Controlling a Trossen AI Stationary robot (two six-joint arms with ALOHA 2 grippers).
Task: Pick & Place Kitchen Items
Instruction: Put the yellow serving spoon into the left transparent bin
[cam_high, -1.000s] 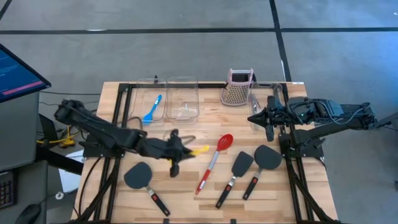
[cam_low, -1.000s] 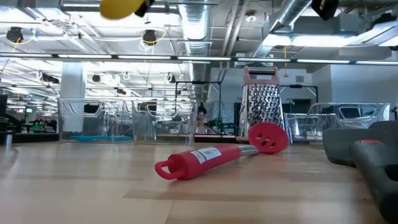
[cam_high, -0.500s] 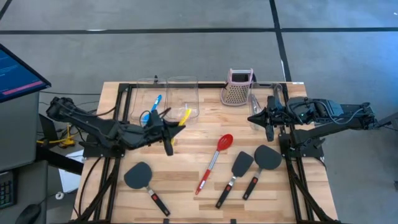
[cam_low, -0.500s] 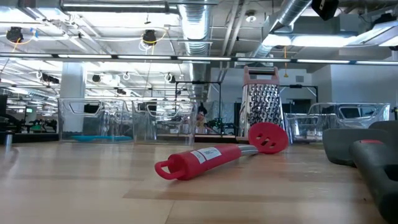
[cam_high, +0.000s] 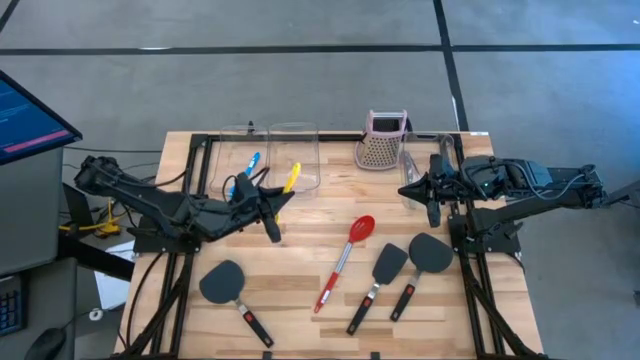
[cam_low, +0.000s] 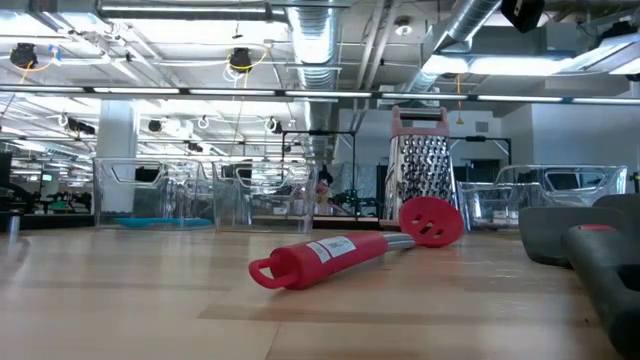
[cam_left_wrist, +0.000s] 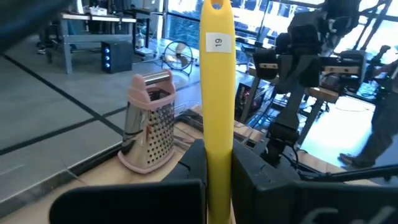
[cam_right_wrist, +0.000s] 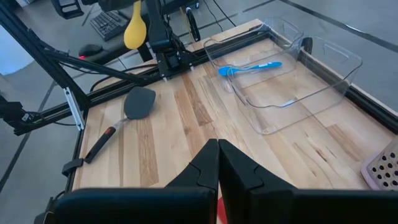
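Observation:
My left gripper (cam_high: 280, 195) is raised at the near side of two clear bins and shut on a yellow spoon (cam_high: 291, 178), whose handle (cam_left_wrist: 217, 93) sticks up above the fingers. The spoon's bowl hangs below the gripper. A blue spoon (cam_right_wrist: 249, 66) lies on the bottom of the left bin (cam_high: 236, 150). On the table lie a red spoon (cam_high: 345, 258) and three black spatulas (cam_high: 222, 283) (cam_high: 388, 262) (cam_high: 430, 253). My right gripper (cam_high: 432, 200) hangs shut and empty above the table's right side. My left gripper pinches the yellow spoon's handle (cam_left_wrist: 217, 163) between its two fingers (cam_left_wrist: 189, 163). The fingers reach out about level toward the table's far right and lie across the handle. Its free end, with a hole and a white label, juts upward. The spoon is lifted clear.
A pink-topped metal grater (cam_high: 383, 143) stands at the far edge, right of the second clear bin (cam_high: 293, 150). Another clear bin (cam_high: 420, 165) sits by the right arm. A black frame (cam_high: 190, 200) borders the table's left and right sides. A monitor (cam_high: 30, 115) stands off the left edge.
My left gripper has carried the yellow spoon up and from the table's middle toward the far left, to the bins, turning as it went. The spoon has left the low view. For the last half second the arm has kept nearly still.

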